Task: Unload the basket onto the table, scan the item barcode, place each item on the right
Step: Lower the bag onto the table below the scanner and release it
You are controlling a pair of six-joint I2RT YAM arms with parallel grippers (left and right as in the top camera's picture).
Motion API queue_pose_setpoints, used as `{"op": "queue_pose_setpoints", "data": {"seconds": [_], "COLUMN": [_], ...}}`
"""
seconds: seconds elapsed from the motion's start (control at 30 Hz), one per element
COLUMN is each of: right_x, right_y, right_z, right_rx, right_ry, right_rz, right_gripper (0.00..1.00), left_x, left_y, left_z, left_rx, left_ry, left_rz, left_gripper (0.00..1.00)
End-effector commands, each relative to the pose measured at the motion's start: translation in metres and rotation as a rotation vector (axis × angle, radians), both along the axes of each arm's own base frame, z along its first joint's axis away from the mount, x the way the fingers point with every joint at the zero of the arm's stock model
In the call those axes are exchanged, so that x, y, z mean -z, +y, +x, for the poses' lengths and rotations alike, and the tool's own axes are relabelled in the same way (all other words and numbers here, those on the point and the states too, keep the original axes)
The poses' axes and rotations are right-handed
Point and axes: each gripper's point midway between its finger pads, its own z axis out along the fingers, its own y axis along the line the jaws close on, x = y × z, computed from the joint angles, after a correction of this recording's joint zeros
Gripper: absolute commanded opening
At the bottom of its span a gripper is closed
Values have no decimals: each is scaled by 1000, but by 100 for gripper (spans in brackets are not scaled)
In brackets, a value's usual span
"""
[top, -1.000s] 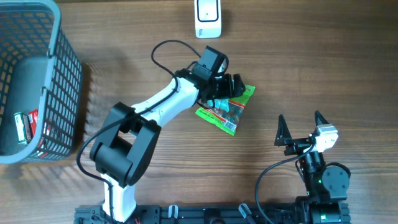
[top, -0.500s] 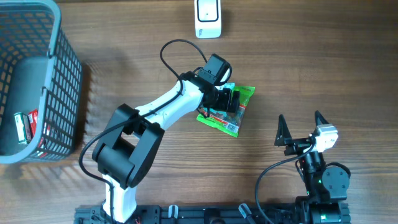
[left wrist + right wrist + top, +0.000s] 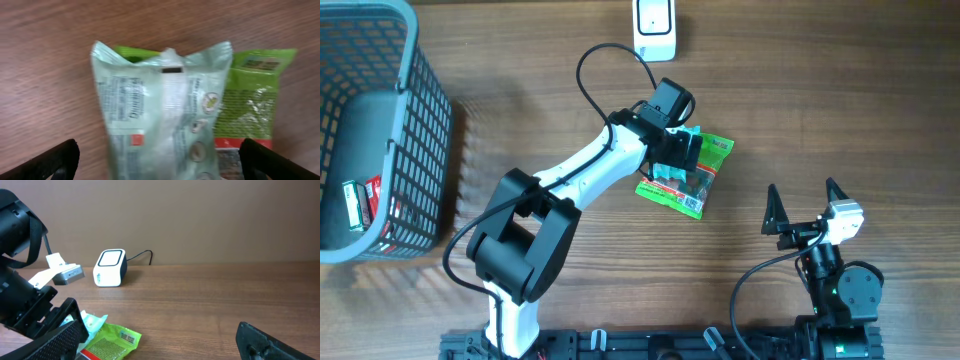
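My left hand (image 3: 680,155) is fully open and holds nothing. It hangs right over the pale packet (image 3: 160,110), one finger out on each side and neither touching it. That packet lies on the counter (image 3: 820,90) on the near side of the scanner (image 3: 654,28), a little to the right of it, overlapping a bright green packet (image 3: 252,95) that pokes out on its right.

What the next move depends on, as I read it, is alignment. In the wrist picture the pale packet's long axis runs straight away from the camera, so the fingers flank its long edges and closing would pinch it across the narrow way. The left arm is plainly the nearer one. My right hand (image 3: 805,212) sits open and empty, well apart from the scanner and back by its own base.

From above, the arm covers most of the pale packet and I can't judge how the fingers line up; only the left wrist camera shows that. The right wrist camera gives me something the others don't: the scanner's white face side-on, and a pale label on the green packet, possibly a barcode. It's too small to be sure. I can't make out a barcode on the pale packet in any view.
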Motion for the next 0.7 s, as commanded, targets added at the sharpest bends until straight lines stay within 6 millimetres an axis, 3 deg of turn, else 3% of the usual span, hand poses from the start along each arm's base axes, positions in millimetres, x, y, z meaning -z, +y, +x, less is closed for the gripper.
{"op": "queue_pose_setpoints", "data": {"seconds": [0.0,0.23,0.3,0.4,0.47,0.53,0.67], "right_x": [-1,-1,-1,-1,-1,-1,-1], "right_y": [-1,-1,-1,-1,-1,-1,-1], "right_z": [0,0,0,0,0,0,0], "right_rx": [2,2,2,2,2,2,2], "right_ry": [-6,-6,-6,-6,-6,-6,-6], "right_rz": [-3,-3,-3,-3,-3,-3,-3], "right_gripper": [100,100,100,100,100,100,100], "left_x": [-13,8,6,7,9,10,2], "left_y": [5,-11,-18,-25,-28,-31,-29], "left_z": [13,6,3,-5,-14,-18,-12], "left_rx": [17,55,69,91,108,118,101], "left_ry": [-71,-52,-60,-53,-40,-38,-86], "left_rz": [33,34,28,33,48,54,88], "left_gripper": [100,100,88,56,63,63,44]}}
